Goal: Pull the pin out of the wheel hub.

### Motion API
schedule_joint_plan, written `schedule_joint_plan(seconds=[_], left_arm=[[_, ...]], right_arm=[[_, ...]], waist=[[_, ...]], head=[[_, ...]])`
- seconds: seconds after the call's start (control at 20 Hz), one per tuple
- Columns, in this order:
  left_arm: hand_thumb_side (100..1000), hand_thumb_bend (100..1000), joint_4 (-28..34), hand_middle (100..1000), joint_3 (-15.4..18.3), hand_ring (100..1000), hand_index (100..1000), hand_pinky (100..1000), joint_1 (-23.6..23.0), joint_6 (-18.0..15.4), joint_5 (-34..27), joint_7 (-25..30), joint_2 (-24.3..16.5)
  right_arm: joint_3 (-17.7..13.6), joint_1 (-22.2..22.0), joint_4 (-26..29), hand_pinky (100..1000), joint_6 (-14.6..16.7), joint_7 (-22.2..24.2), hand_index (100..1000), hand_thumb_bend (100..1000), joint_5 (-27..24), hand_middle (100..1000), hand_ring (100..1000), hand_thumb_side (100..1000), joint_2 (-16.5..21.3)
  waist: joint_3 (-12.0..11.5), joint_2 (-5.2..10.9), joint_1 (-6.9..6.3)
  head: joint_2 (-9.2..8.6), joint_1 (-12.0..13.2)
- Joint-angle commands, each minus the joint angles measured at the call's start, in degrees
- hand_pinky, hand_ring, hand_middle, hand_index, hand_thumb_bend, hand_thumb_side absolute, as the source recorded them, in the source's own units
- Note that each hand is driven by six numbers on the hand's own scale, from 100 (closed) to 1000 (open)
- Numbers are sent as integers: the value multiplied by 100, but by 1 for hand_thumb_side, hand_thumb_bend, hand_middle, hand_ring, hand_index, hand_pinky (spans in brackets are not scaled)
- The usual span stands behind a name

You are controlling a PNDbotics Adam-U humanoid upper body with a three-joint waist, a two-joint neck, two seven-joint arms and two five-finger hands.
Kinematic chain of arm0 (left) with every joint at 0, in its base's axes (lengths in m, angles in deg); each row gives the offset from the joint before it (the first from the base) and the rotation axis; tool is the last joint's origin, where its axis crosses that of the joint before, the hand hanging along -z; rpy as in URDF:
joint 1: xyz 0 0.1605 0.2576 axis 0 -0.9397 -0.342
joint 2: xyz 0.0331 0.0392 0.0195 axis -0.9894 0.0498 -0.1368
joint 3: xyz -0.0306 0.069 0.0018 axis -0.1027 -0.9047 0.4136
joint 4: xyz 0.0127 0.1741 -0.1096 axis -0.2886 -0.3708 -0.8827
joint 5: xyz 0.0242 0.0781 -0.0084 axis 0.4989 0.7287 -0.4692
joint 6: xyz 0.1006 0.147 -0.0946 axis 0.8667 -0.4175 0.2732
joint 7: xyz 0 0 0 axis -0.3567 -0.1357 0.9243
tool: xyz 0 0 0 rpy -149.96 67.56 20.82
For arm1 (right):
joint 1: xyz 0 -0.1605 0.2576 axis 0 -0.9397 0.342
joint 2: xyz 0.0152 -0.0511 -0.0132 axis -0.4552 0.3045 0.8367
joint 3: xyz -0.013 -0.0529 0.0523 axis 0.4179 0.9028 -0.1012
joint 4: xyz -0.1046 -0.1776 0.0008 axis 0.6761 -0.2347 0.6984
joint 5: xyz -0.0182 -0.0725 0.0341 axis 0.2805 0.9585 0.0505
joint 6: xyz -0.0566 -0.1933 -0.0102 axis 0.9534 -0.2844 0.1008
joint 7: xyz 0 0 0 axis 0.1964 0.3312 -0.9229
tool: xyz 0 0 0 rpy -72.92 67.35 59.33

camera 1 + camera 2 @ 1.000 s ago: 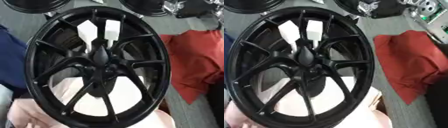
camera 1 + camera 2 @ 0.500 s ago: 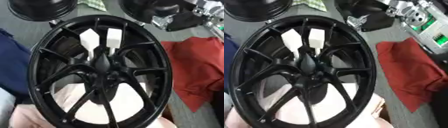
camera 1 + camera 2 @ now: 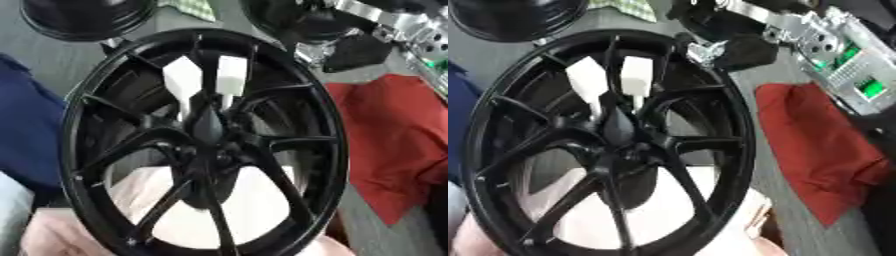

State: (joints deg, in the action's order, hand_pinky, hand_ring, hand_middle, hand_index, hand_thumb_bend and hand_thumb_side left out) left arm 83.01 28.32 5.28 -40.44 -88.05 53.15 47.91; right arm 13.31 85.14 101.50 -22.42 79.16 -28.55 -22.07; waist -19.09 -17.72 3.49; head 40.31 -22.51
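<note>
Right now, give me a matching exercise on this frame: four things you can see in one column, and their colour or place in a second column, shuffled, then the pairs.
Things:
1. wheel
2. two tabs near the hub
3. cloth at the right
4. cloth at the left

Descriptions:
A. red
B. black, spoked, filling the middle
C. dark blue
D. white, side by side between the upper spokes

Pairs: 1-B, 2-D, 3-A, 4-C. Only the right hand shows in both views.

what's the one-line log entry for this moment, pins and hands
wheel hub: black, upright-tilted | white pins: two, both seated near centre | hands: only right visible | red cloth: right of wheel
</note>
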Motion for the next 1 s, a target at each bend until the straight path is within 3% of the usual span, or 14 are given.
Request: schedule_joint_plan(seconds=[0.05, 0.55, 0.85, 1.0], left_arm=[[447, 529, -7, 543, 52, 490, 702, 682, 42, -13, -16, -18, -42], [446, 531, -120, 541, 7, 489, 702, 682, 70, -15, -68, 20, 64], [446, 532, -134, 539, 17, 487, 702, 681, 32, -18, -59, 13, 72], [446, 532, -134, 539, 18, 487, 702, 681, 27, -17, -58, 10, 74]], right_arm=[[-9, 106, 91, 803, -99, 63, 845, 100, 180, 837, 862, 617, 107], [116, 209, 92, 813, -237, 390, 876, 100, 252, 853, 890, 642, -20], [150, 234, 92, 801, -302, 453, 879, 100, 174, 861, 892, 661, -104], [148, 243, 92, 801, -319, 431, 879, 100, 116, 861, 892, 661, -99]], waist=[[-33, 159, -24], [-159, 119, -15], [-131, 84, -7], [-128, 80, -8]], head=[[73, -79], [27, -377], [-362, -306], [-407, -293]])
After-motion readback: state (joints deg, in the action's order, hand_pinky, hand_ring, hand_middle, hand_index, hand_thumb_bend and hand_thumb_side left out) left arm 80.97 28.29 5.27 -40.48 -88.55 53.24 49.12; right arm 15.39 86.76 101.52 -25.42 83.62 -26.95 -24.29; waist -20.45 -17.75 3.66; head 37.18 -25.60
